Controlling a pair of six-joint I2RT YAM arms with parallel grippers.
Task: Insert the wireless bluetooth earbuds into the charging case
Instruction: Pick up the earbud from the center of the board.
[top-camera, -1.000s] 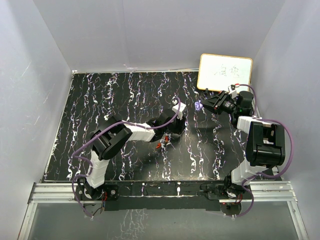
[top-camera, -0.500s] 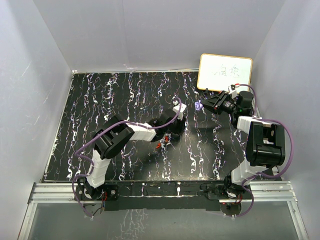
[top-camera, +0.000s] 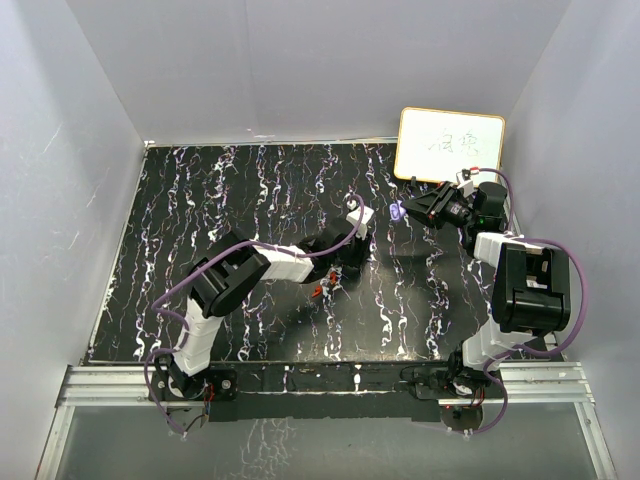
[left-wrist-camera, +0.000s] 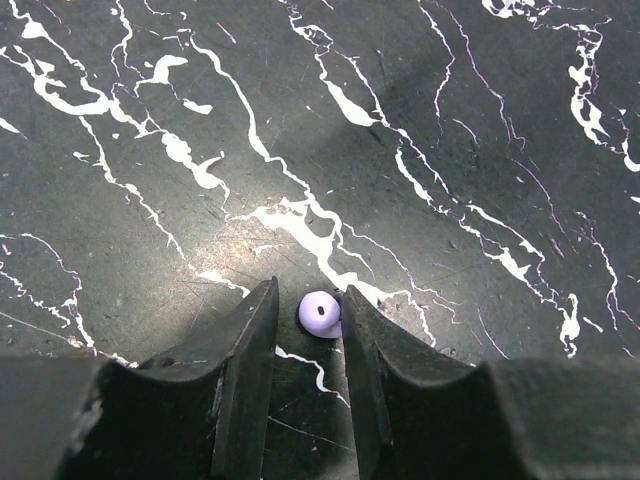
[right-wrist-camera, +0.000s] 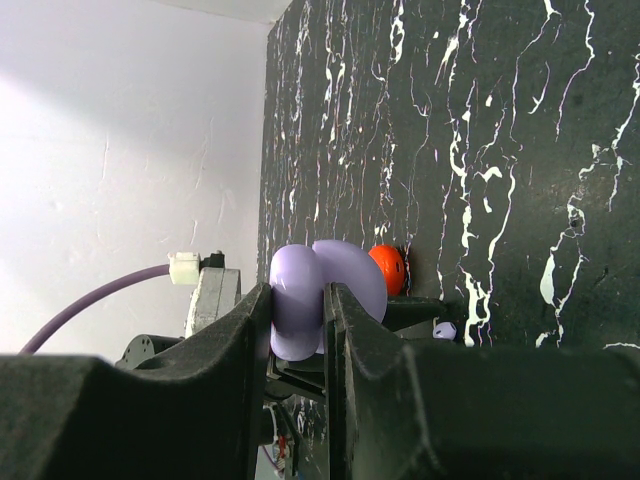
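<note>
Lavender earbud (left-wrist-camera: 320, 314) lies dead between left fingers (left-wrist-camera: 250, 340) (narrow, not yet pinched); right fingers (right-wrist-camera: 240, 330) clamp the lavender case (right-wrist-camera: 345, 275).

We look into a robot lab booth: plain white walls (top-camera: 300, 70) box in a black marbled tabletop (top-camera: 250, 180); a left arm (top-camera: 270, 265) and a right arm (top-camera: 525, 285) are bolted to a metal rail (top-camera: 320, 385), and a whiteboard (top-camera: 450, 145) stands behind.

Lavender case (right-wrist-camera: 300, 290) pinched between black fingers (right-wrist-camera: 230, 345), red disc (right-wrist-camera: 388, 268) just behind, tiny lavender earbud (right-wrist-camera: 443, 330) lower right, white-veined black desk (right-wrist-camera: 520, 150), purple cable (right-wrist-camera: 95, 297) at left.
</note>
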